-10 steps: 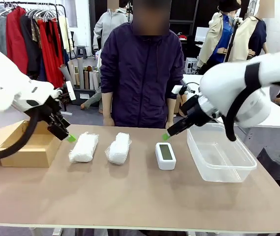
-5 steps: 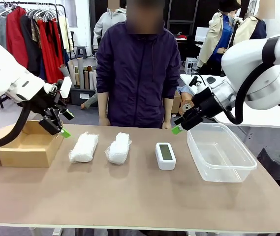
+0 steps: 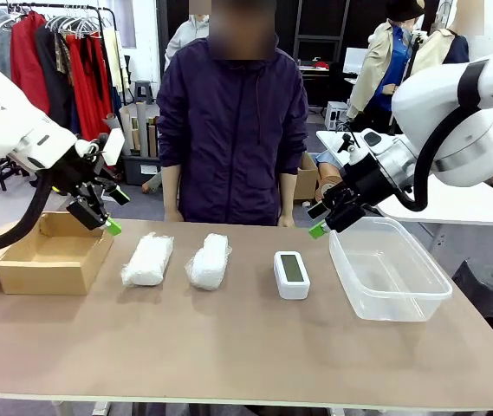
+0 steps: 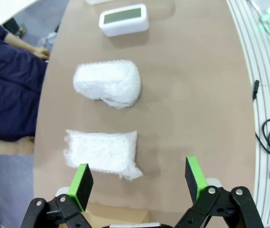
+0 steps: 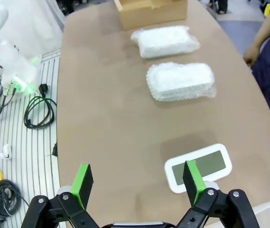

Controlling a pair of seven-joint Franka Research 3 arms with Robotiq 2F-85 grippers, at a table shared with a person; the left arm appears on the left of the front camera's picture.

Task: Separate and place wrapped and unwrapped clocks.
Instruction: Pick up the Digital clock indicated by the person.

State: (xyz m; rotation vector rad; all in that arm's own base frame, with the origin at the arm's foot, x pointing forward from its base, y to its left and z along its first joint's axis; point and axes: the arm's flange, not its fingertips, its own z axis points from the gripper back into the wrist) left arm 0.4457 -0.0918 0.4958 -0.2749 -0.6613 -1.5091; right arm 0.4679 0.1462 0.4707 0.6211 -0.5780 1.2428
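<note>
Two clocks in crinkly white wrap lie side by side on the brown table: the left bundle [image 3: 148, 259] [image 4: 102, 152] [image 5: 162, 41] and the right bundle [image 3: 209, 260] [image 4: 108, 85] [image 5: 182, 80]. To their right lies the bare white clock [image 3: 291, 274] [image 4: 124, 20] [image 5: 199, 167] with its grey-green screen up. My left gripper [image 3: 106, 212] [image 4: 138, 183] hangs open in the air above the cardboard box's right side, left of the bundles. My right gripper [image 3: 317, 221] [image 5: 138, 180] hangs open above the gap between the bare clock and the tub. Neither holds anything.
A brown cardboard box [image 3: 53, 254] [image 5: 150, 10] stands open at the table's left end. A clear plastic tub [image 3: 387, 270] stands at the right. A person in a dark jacket [image 3: 233, 130] stands at the far edge with hands down. The near half of the table is bare.
Both arms have risen and drawn back. The left gripper moved up from beside the left bundle. The right gripper moved up and right, away from the bare clock.
</note>
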